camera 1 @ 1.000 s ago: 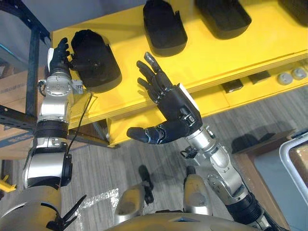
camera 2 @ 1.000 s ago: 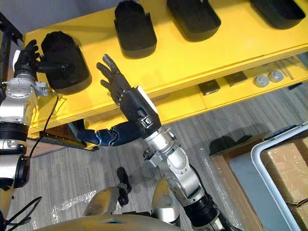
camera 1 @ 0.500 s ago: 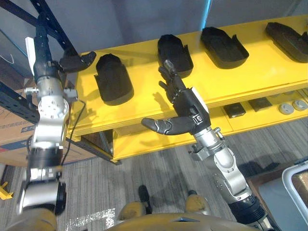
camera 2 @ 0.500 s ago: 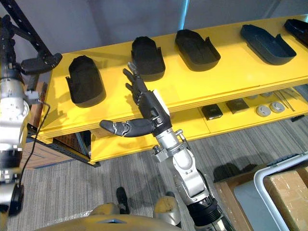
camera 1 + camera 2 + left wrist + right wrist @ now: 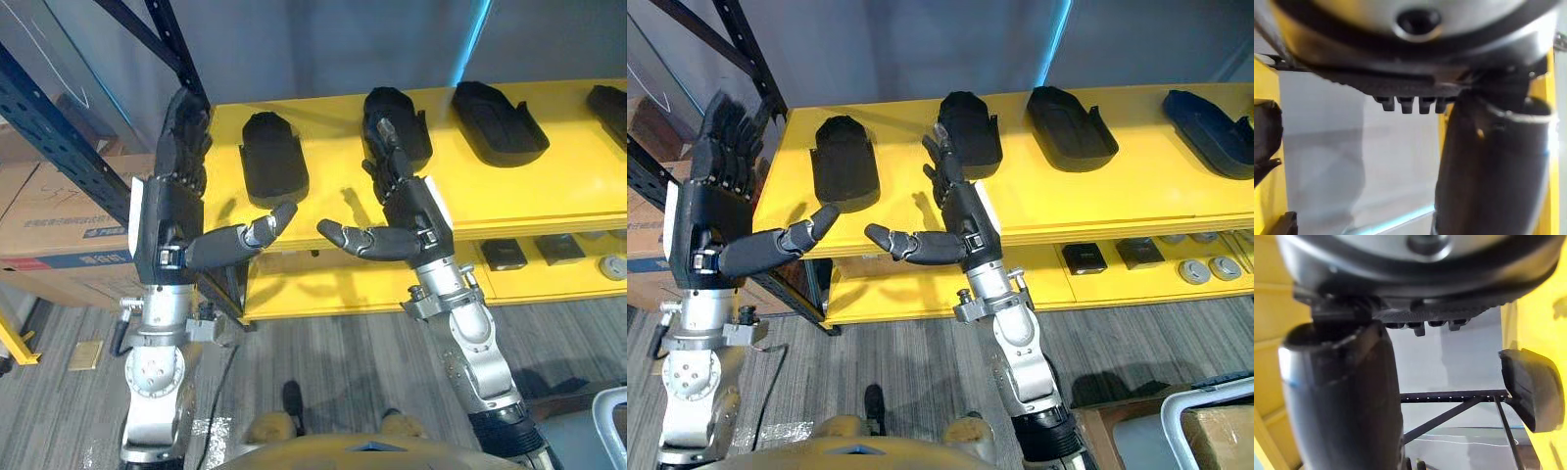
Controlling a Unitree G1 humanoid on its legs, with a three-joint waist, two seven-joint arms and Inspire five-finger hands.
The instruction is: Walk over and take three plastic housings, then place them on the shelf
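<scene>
Nearest: left robot hand (image 5: 167, 220), raised before the yellow shelf's left end, fingers straight and spread, thumb stretched inward, holding nothing. Beside it: right robot hand (image 5: 411, 208), likewise raised, fingers straight, thumb pointed toward the left thumb, palm empty, thumb tips apart. Behind both: yellow shelf (image 5: 578, 166), top board broad, a lower tier beneath carrying small dark blocks (image 5: 1081, 258) and round grey discs (image 5: 1193, 270). On the top board, in a row: first plastic housing (image 5: 273, 156), black, oblong, lying flat, just past the left thumb; second plastic housing (image 5: 397, 122), partly behind the right fingers; third plastic housing (image 5: 499, 109), further right; fourth plastic housing (image 5: 1215, 117) toward the right end. Left of the shelf: dark blue rack upright (image 5: 59, 127) with a cardboard carton (image 5: 69, 220) behind it. Status, as a judgement: housings lying on a shelf with both hands empty would fit either collection from this shelf or delivery onto it; undecidable here. For any grasp of these pieces: approach from above along the long axis, thumb on one side wall and fingers on the other, grip on the walls rather than the thin rim, lift straight up to clear neighbours. Hazard: smooth plastic, likely to slide on the painted board if nudged sideways.
</scene>
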